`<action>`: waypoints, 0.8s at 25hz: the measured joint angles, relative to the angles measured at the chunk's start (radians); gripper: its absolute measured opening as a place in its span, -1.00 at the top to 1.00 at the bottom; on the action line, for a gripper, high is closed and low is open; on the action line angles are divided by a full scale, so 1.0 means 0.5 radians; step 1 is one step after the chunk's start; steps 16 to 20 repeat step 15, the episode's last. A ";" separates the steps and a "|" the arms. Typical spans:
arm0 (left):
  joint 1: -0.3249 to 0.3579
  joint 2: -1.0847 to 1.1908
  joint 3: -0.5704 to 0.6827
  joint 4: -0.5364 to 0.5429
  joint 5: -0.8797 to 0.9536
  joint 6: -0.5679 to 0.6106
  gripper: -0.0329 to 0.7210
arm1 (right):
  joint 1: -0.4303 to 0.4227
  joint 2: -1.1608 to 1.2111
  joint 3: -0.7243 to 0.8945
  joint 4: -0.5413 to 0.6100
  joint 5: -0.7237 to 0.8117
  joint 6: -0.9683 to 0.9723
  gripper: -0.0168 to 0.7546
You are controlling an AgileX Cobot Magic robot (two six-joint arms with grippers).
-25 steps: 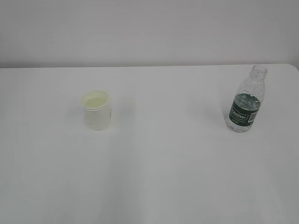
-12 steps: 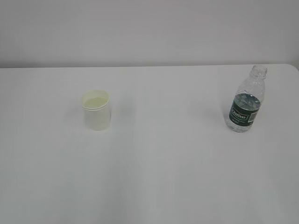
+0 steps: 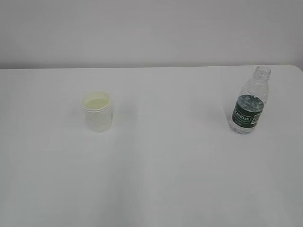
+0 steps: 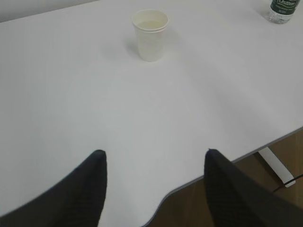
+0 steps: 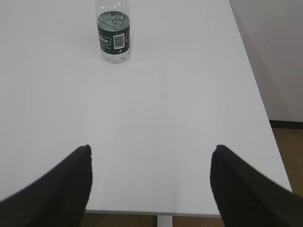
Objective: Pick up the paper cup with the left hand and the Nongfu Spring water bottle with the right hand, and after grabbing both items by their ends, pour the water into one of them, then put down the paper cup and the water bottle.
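Both arms are pulled back on my feeds; neither one shows in the exterior view, only the wrist cams pick up fingertips. Left hand (image 4: 154, 156) sits high over the near edge of the white table (image 3: 170, 179), jaws spread wide with nothing between them, both black fingers (image 4: 90, 189) framing bare tabletop and a bit of the table edge with brown floor (image 4: 236, 189) under it. It's aimed across the table at the paper cup (image 4: 150, 34), which stands upright well ahead of it, apart from everything. Right hand (image 5: 151, 151) same pose on its side: jaws spread wide, empty, fingertips (image 5: 71, 184) hovering by the near edge, pointed at the Nongfu Spring water bottle (image 5: 113, 35), which is upright far ahead and slightly left of the gripper's centre line. From the exterior view I read the paper cup (image 3: 97, 111) left of centre, cream inside showing, and the bottle (image 3: 249, 101) far right near the table's rounded corner, neck capless, water (image 3: 249, 100) level around the top of the green label. Cup and bottle well apart. Can't tell from these views whether the cup has liquid in it.
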 joint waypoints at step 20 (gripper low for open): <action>0.000 0.000 0.000 0.000 0.000 0.000 -0.31 | 0.000 0.000 0.000 -0.001 -0.003 0.000 -0.57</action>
